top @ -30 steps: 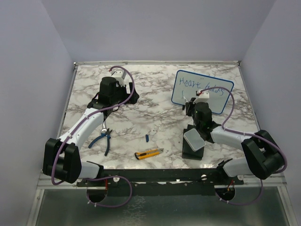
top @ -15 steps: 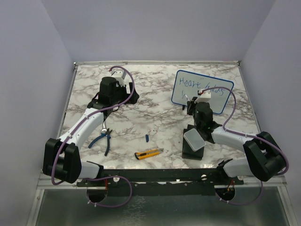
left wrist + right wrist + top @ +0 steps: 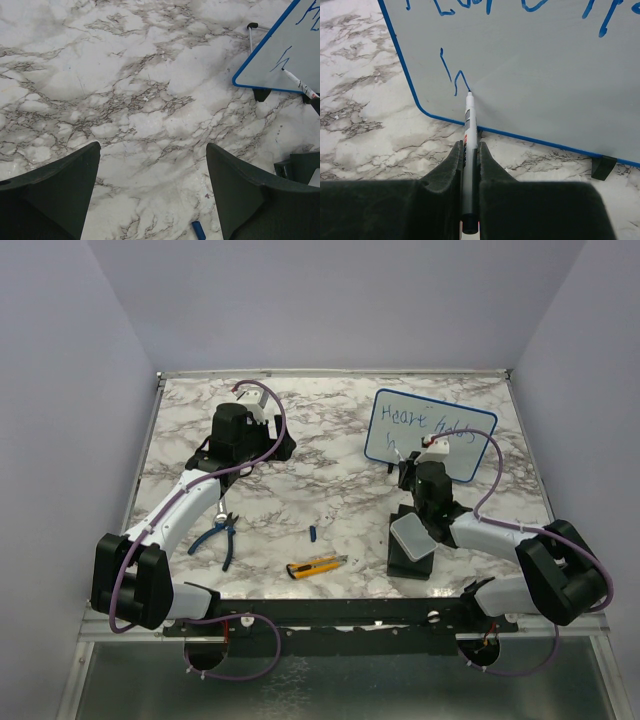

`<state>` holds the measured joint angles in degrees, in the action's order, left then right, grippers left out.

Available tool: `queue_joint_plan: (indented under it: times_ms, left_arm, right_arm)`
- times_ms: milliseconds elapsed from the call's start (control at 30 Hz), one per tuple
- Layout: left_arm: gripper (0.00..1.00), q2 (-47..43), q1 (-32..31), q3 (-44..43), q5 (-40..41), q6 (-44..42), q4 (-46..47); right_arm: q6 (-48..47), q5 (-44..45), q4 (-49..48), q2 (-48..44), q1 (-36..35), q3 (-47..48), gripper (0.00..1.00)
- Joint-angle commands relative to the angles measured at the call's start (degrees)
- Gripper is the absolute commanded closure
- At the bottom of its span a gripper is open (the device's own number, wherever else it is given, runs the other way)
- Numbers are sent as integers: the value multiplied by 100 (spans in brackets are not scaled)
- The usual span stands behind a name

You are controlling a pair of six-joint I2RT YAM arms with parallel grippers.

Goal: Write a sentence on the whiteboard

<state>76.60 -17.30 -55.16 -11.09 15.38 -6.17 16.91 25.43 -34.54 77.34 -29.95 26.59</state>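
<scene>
Well, I judge the writing to be somewhere past its midpoint but not finished. The whiteboard (image 3: 545, 80) stands propped on its small feet at the far right of the marble table (image 3: 330, 470), its face tilted toward my right arm. The sentence (image 3: 412, 418) has a top line in blue: "Heart" reads plainly from overhead, but I cannot make out the second word with confidence. Below it a second line is barely begun. In the right wrist view I see a couple of thin slanted strokes near the board's lower left corner and nothing after them. The right gripper (image 3: 469, 147) is clamped tight on the marker (image 3: 469, 117), which runs straight out between the fingers with its tip touching the board at the end of the last stroke, so I take it I am mid-letter. The left gripper (image 3: 152, 147) hangs over bare marble on the far left, jaws spread wide with nothing between them, and plays no part at present. Nearer the front lie pliers (image 3: 222, 535), a utility knife (image 3: 318, 565) and a small blue cap (image 3: 312, 533), with a grey box (image 3: 412, 537) just beside the right arm, all apart from the board. What is left, as I read it, is the rest of the second line, whose length I cannot know, then lifting the tip clear.
</scene>
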Motion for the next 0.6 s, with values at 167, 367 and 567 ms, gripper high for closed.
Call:
queue_joint_plan:
  times_ms: [167,367,567]
  left_arm:
    - [13,-180,34,-30,-82,-29,-41]
    - [12,-198,29,-22,-86,-20,-28]
    - [12,-234,29,-21,-77,-21,-19]
  right_arm:
    - [120,-65,42,49,-26,-88,99]
    - [135,-80,112,9,-28,-58,99]
    - [166,-132,128,54,-28,-76,99]
